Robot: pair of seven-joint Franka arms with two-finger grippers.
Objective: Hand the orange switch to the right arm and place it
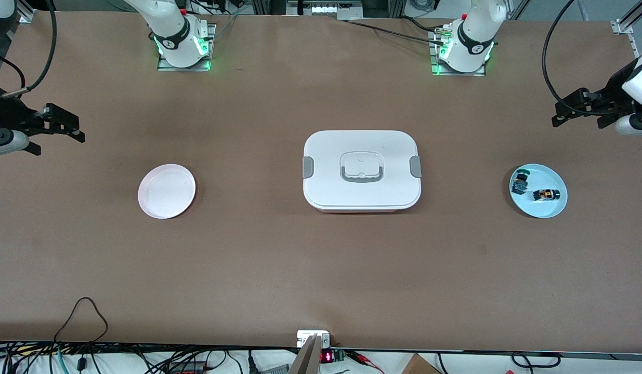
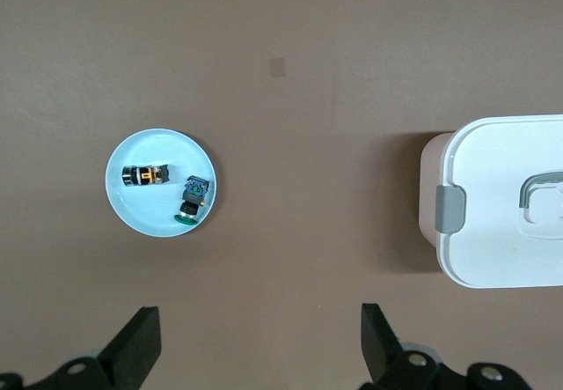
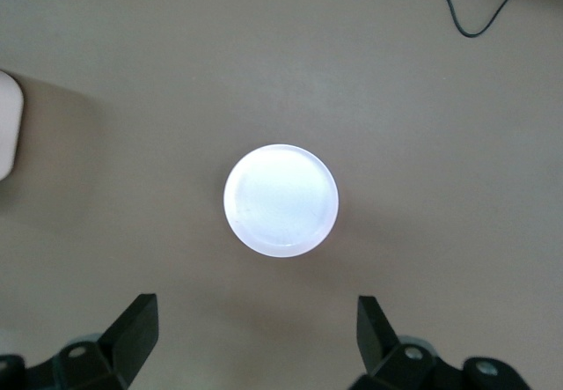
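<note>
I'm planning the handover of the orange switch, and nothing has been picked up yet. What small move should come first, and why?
Probably lower the open left gripper over the orange switch. The switch lies on the blue plate beside the green switch, at the left arm's end. The open right gripper waits above the table near the pink plate.

My table (image 1: 279, 270) is a brown, matte surface. Three things sit directly on it, in a row. A white lidded box (image 1: 361, 170) with grey side clips at centre. A pale pink plate (image 1: 166, 190) toward my right arm's end. A light blue plate (image 1: 538, 190) toward my left arm's end. A small faint mark, possibly a stain, shows near the blue plate.
</note>
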